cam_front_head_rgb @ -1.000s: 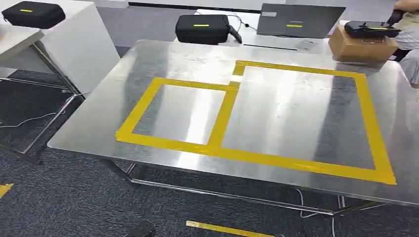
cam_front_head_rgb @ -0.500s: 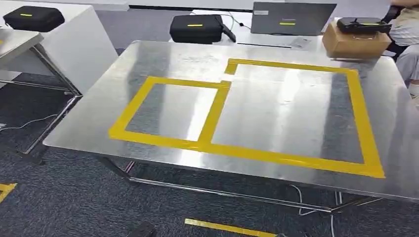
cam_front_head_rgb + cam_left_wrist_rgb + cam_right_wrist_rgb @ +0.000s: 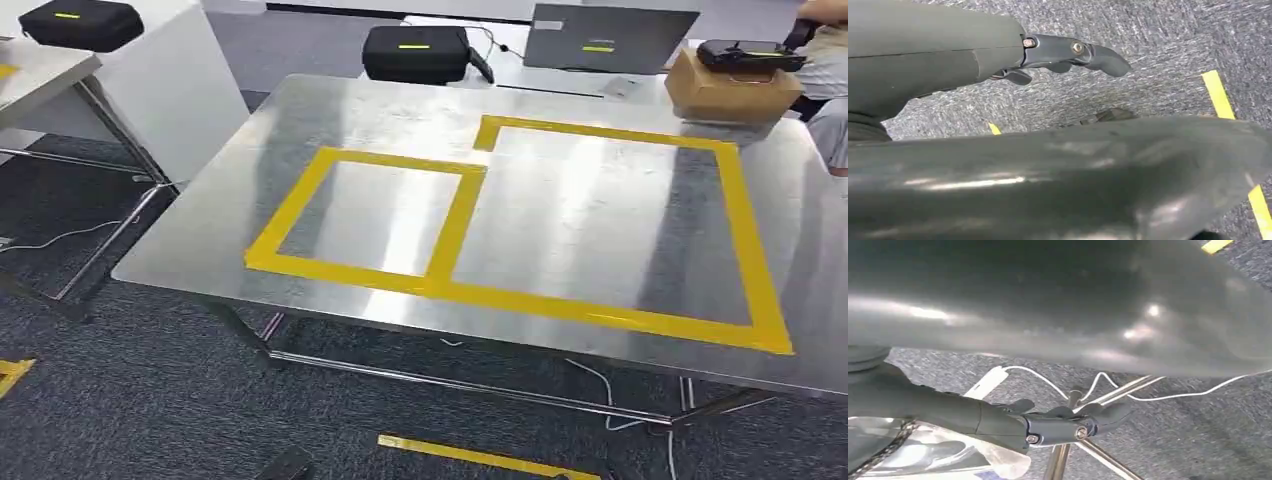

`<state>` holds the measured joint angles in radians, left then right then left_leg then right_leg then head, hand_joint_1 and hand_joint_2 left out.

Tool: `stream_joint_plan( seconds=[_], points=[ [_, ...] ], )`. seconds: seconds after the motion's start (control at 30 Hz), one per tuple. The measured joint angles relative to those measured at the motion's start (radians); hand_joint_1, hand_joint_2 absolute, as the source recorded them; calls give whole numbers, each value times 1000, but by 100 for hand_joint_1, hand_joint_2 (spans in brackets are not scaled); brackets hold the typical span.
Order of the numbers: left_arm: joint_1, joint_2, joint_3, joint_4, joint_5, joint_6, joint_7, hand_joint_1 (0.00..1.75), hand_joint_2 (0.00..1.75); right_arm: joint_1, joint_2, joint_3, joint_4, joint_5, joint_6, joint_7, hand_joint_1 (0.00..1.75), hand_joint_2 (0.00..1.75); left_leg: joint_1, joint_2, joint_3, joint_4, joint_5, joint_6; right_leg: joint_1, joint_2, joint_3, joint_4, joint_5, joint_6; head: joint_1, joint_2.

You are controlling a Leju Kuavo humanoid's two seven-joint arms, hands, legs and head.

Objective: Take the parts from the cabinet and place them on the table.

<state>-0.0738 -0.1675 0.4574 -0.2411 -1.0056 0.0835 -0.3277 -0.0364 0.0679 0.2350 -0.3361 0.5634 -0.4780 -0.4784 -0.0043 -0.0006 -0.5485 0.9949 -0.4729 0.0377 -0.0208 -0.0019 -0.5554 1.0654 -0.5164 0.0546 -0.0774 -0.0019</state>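
Facing a steel table (image 3: pixel 200 240) from above. Two rectangles of yellow tape (image 3: pixel 455 225) are marked on its top, the small one left, the large one right, sharing a side.

Task's thing: a clear plastic bag (image 3: pixel 933 452), glossy and crumpled, something dark and braided at its edge. It lies against the underside of the right hand (image 3: pixel 1048 425), low above the carpet, not on the table. Contents too blurred to name.

Left hand (image 3: pixel 1063 55): hangs over the carpet, fingers loose and apart, nothing in them. Right hand: thumb stretched out straight; the fingers on the bag's side are hidden, so I cannot tell whether it grasps the bag or only rests against it.

Room, left to right: white desk with a black case (image 3: pixel 82 24); second case (image 3: pixel 415 53) behind the table; grey laptop (image 3: pixel 610 38); cardboard box (image 3: pixel 730 92) on the far right corner; a seated person (image 3: pixel 825 90), cut off by the edge. Dark grey carpet (image 3: pixel 130 400), a yellow floor strip (image 3: pixel 480 455), a white cable (image 3: pixel 1168 396) past the table's legs.
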Motion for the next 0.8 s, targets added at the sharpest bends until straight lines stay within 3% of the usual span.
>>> stream_joint_plan(
  seconds=[0.03,0.07,0.17,0.2,0.23,0.27,0.33,0.37,0.4,0.43,0.5,0.53,0.57,0.6,0.7,0.73,0.8],
  points=[
    [-1,0,0,0,0,0,0,0,0,-2,0,0,0,3,1,0,0,0,-4,0,-4,4,-1,-6,1,0,24,-50,-12,-2,0,0],
    [-2,0,0,0,0,0,0,0,0,-6,0,0,0,6,3,-1,0,0,-9,-1,-12,17,-4,-12,1,3,35,-65,-13,-11,-3,0],
    [-3,1,0,0,0,0,0,0,0,0,3,1,0,12,6,0,0,0,-7,-1,-18,15,7,-28,6,2,26,-59,-4,-29,-3,0],
    [-3,2,0,0,0,0,0,0,0,1,6,1,0,13,6,0,0,0,-6,-2,-20,20,1,-31,-2,-1,27,-65,3,-40,-1,0],
    [-2,2,0,0,0,0,0,0,0,-1,6,1,0,15,7,0,0,0,-4,-2,-30,46,-28,-40,-1,-1,25,-65,6,-45,-5,0],
    [-3,2,0,1,0,0,0,0,0,-3,6,1,0,18,8,0,0,0,-1,-2,-53,108,-72,-46,-1,-2,21,-65,9,-49,-9,0],
    [-4,2,0,1,0,0,0,0,0,-3,12,2,0,21,11,0,0,0,3,-2,-118,274,-153,-55,1,-3,13,-64,12,-54,-9,0],
    [-3,2,0,1,0,0,0,0,0,-1,14,2,0,21,13,0,0,0,4,-2,-138,327,-168,-56,1,-4,9,-63,14,-54,-9,0],
    [-2,2,0,1,0,0,0,0,0,-1,15,2,0,21,16,0,0,0,4,-2,-133,328,-158,-56,1,-4,7,-63,16,-54,-9,0],
    [-2,2,0,1,0,0,0,0,0,-1,16,2,0,20,17,0,0,0,4,-2,-109,289,-129,-54,1,-4,5,-62,17,-52,-9,0],
    [-4,2,0,1,0,0,-2,0,0,-3,19,2,0,18,19,-1,0,0,3,-2,-11,105,-39,-41,2,-2,6,-62,20,-49,-9,0],
    [-6,2,0,1,0,1,-2,0,0,-4,20,2,0,15,19,-1,0,0,1,-2,25,32,-22,-32,2,-3,6,-62,22,-46,-8,0],
    [-8,3,0,1,0,2,-2,0,0,-6,21,2,0,11,19,-1,0,0,-3,-2,31,10,-31,-29,10,-2,0,-57,23,-40,-8,0],
    [-12,3,0,1,0,2,-2,0,0,-8,22,2,0,8,19,-2,0,0,-4,-2,30,7,-35,-26,8,-3,-7,-57,27,-34,-8,0],
    [-7,4,0,1,0,2,-2,0,0,-11,24,2,0,1,21,-3,0,0,0,-2,23,-9,-18,-9,8,-4,-9,-64,37,-15,-8,0],
    [-8,3,0,1,0,2,-2,0,0,-11,24,2,0,-1,21,-3,0,0,3,1,25,-16,-9,-5,5,-2,-24,-49,16,-12,-6,0],
    [-11,2,0,1,0,0,-3,0,0,-14,24,2,0,-8,21,-4,0,0,3,1,14,-16,-3,3,5,0,-75,77,-68,-7,2,0]
  ],
)
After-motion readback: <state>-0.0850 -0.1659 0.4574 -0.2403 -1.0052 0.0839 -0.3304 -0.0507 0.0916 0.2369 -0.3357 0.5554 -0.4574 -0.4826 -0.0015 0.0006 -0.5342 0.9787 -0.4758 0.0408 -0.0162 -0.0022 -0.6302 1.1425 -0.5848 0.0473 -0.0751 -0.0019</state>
